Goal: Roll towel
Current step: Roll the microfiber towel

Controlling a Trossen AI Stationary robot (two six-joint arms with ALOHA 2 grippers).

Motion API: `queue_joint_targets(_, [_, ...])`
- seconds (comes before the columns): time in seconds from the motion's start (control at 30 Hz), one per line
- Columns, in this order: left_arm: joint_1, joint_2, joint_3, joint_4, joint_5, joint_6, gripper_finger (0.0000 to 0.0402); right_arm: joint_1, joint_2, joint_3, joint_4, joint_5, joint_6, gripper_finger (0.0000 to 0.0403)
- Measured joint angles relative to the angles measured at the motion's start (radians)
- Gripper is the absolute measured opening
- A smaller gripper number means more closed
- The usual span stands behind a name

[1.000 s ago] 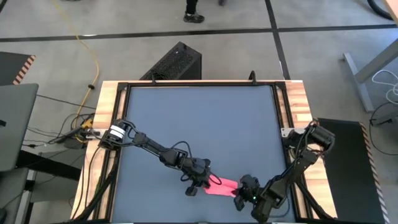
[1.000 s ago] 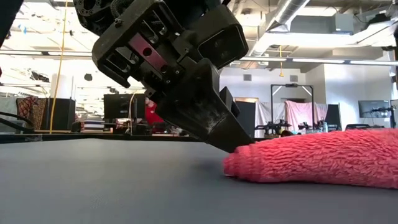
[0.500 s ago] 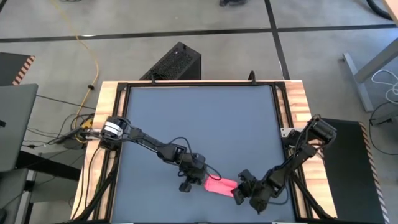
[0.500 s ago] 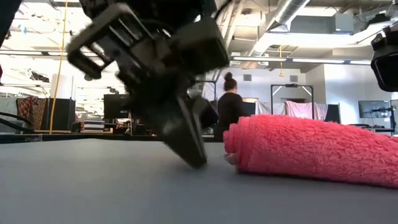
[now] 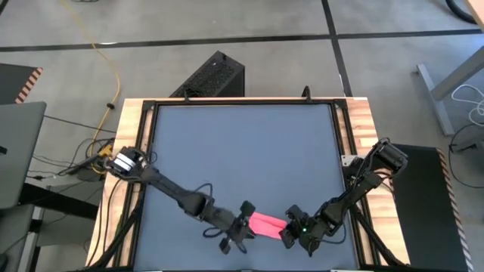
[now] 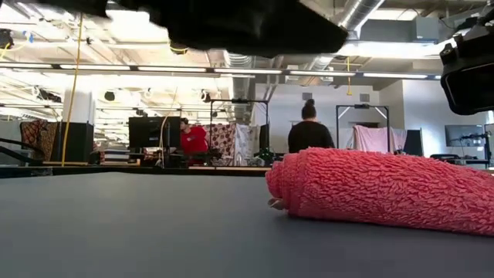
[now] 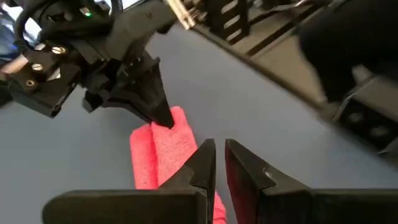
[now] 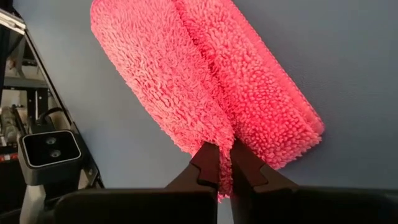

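The pink towel (image 5: 265, 223) lies as a short thick roll on the dark grey tabletop (image 5: 242, 151), close to the near edge. In the low view the towel (image 6: 370, 189) rests on its underside. My right gripper (image 5: 287, 227) is shut on the towel's right end (image 8: 186, 74). My left gripper (image 5: 243, 225) hangs just above the towel's left end (image 7: 158, 155). Its fingers (image 7: 219, 152) are shut and empty. In the low view it shows only as a dark shape at the top (image 6: 247, 23). My right gripper pinches an edge of the towel (image 8: 219, 134) between its two fingertips, at the roll's right end where the two pink lobes meet. The fingers come low and slanting from the table's right, along the roll. The towel lies on the table, slack.
Wooden rails (image 5: 128, 136) run along the table's left and right sides. A black box (image 5: 215, 75) stands beyond the far edge. A person (image 6: 309, 131) stands in the room behind. The tabletop beyond the towel toward the far edge is bare.
My left gripper has left the towel's left end, gone up off the table and a little toward the near edge. The towel's left end has gone from a low flat lump to a thicker round roll. My right gripper has kept its hold.
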Motion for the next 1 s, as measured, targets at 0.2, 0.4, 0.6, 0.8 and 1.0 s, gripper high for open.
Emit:
queue_joint_targets(0.2, [-0.042, 0.067, 0.006, 0.095, -0.085, 0.141, 0.0075, -0.007, 0.0, 0.0, 0.007, -0.009, -0.017, 0.0031])
queue_joint_targets(0.4, [-0.024, 0.133, 0.041, 0.073, -0.122, 0.143, 0.016, -0.008, 0.0, -0.001, 0.01, -0.011, -0.018, 0.0032])
queue_joint_targets(0.6, [-0.009, 0.169, 0.066, 0.038, -0.217, 0.151, 0.022, -0.007, 0.0, -0.001, 0.011, -0.012, -0.028, 0.0033])
queue_joint_targets(0.8, [-0.008, 0.175, 0.067, 0.029, -0.109, 0.079, 0.0225, -0.007, 0.0, -0.001, 0.011, -0.012, -0.033, 0.0033])
queue_joint_targets(1.0, [-0.008, 0.176, 0.067, -0.032, -0.177, 0.014, 0.0224, -0.009, 0.0, -0.001, 0.013, -0.012, -0.033, 0.0033])
